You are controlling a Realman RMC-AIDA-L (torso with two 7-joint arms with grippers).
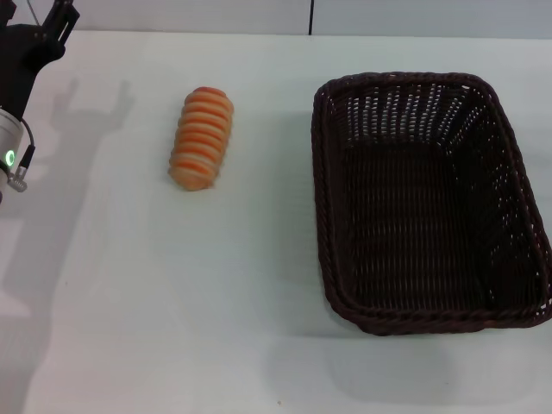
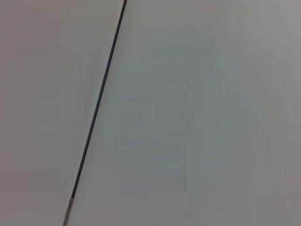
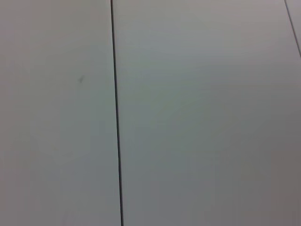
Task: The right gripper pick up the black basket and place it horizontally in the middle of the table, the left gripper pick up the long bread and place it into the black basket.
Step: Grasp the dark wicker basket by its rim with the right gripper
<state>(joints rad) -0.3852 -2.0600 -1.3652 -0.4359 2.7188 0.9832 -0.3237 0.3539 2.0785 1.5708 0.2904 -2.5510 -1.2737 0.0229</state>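
black basket: the black basket [image 1: 429, 203] sits on the right side of the head view, resting flat on the table, open side up, its long axis running from the upper part of the frame toward the lower part. its thick braided rim is whole and the sloping openwork sides let the white surface show through. nothing lies inside it.
long bread: the long bread [image 1: 201, 137] lies on the table in the upper left-centre of the head view, well apart from the basket and to its left. it is tan with orange crosswise ridges, tilted slightly, its upper end leaning toward the right.
table: the table [image 1: 172, 302] is plain white and fills most of the head view; a soft shadow of the arm falls on it in the upper left, beside the bread.
left gripper: the left gripper [image 1: 53, 28] is at the upper left corner of the head view, raised off the table and well apart from the bread; it is cut by the frame edge and i cannot tell how its claws stand. the arm below it shows 1 green light and a small cable plug at the left edge.
wrist views: both show only a pale flat surface crossed by thin dark seam lines.
right gripper: it appears in none of the 3 views.
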